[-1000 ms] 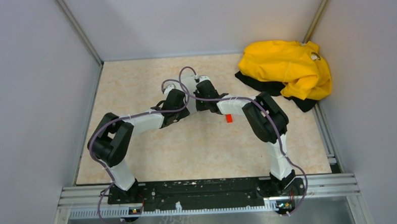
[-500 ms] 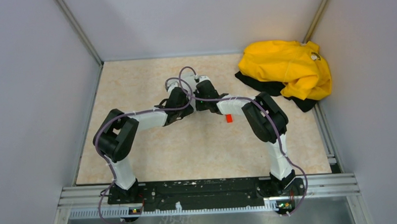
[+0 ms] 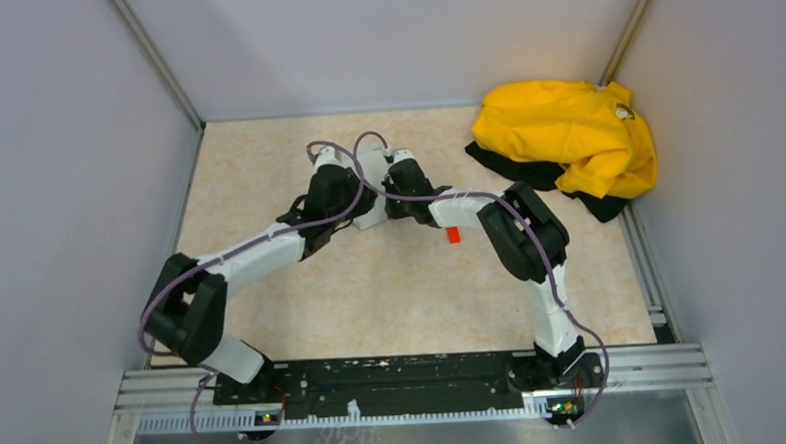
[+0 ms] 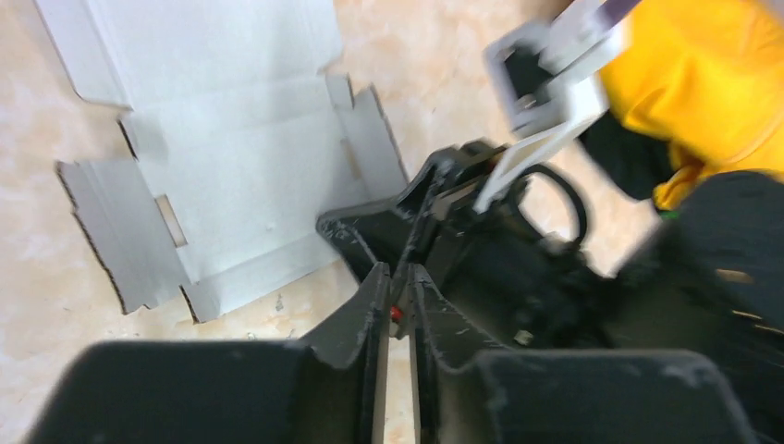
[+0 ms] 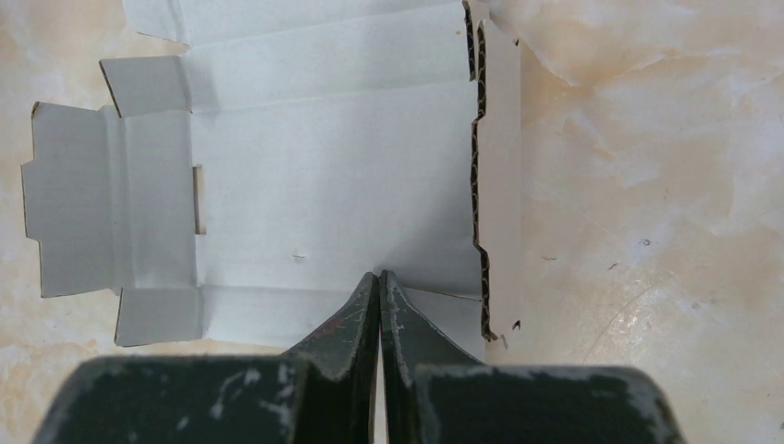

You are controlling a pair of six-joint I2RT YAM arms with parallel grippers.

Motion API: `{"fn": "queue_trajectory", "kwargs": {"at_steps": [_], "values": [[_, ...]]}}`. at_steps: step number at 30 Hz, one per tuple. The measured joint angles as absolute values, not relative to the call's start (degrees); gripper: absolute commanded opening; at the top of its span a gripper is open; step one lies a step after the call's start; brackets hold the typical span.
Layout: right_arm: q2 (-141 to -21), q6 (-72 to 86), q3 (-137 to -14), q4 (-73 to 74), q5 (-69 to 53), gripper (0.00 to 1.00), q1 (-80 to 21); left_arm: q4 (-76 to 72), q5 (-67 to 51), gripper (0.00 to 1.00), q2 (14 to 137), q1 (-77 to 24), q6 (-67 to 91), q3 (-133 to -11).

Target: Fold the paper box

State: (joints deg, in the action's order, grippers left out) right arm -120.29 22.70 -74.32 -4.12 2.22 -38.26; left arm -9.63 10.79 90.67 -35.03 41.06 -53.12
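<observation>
Nearest the arm bases, the tiny red block [image 3: 454, 234] lies on the counter [image 3: 402, 292], on the near side of the paper box and off to its right, clear of the work.

The paper box [image 5: 324, 185] is not yet a box. It lies as a flat die-cut sheet on the counter, with only the flap along its right edge raised and the rest spread out. The right tool [image 5: 379, 276] is fully closed with nothing between its fingers. Its joined tips sit at the near edge of the paper box's large middle panel, though I cannot tell whether they press on it.

The left tool [image 4: 396, 270] hangs over the paper box, to the left of the right tool. Its fingers are almost together, leaving only a thin slit with nothing in it. That view is blurred.

The step in hand looks like raising the side flaps. It would go best with the right tool pinning the middle panel close beside a scored crease, so the sheet cannot skate. The left tool should then come in low under a flap's free edge and lift it about that crease, not mid-panel, since thin card buckles easily.

Far beyond the paper box, to its right, the yellow garment [image 3: 565, 134] is heaped.
</observation>
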Motion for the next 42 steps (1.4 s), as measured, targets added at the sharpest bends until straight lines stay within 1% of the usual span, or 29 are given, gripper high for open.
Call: {"fn": "queue_trajectory", "kwargs": {"at_steps": [2,6,11,17,30,42], "values": [[-120.29,22.7,-74.32,-4.14,1.93,0.0,-38.17,-8.64,11.9,0.06,86.96,-34.94,40.6,-53.12],[-120.36,22.7,-74.37,-4.12,1.61,0.0,-38.06,-5.96,14.04,0.03,82.21,-34.59,40.36,-52.01],[-120.38,22.7,-74.41,-4.08,1.58,0.0,-38.06,-3.81,14.96,0.01,80.2,-33.69,40.93,-45.78],[-120.38,22.7,-74.41,-4.05,1.58,0.0,-38.06,-3.84,13.78,0.0,81.56,-32.27,42.06,-41.95],[-120.42,22.68,-74.74,-3.6,1.58,0.0,-38.06,-5.65,12.58,0.0,89.76,-31.07,43.72,-43.09],[-120.62,22.68,-74.74,-3.99,1.52,0.0,-38.06,-6.48,13.72,0.0,92.49,-29.69,43.88,-45.67]]}}
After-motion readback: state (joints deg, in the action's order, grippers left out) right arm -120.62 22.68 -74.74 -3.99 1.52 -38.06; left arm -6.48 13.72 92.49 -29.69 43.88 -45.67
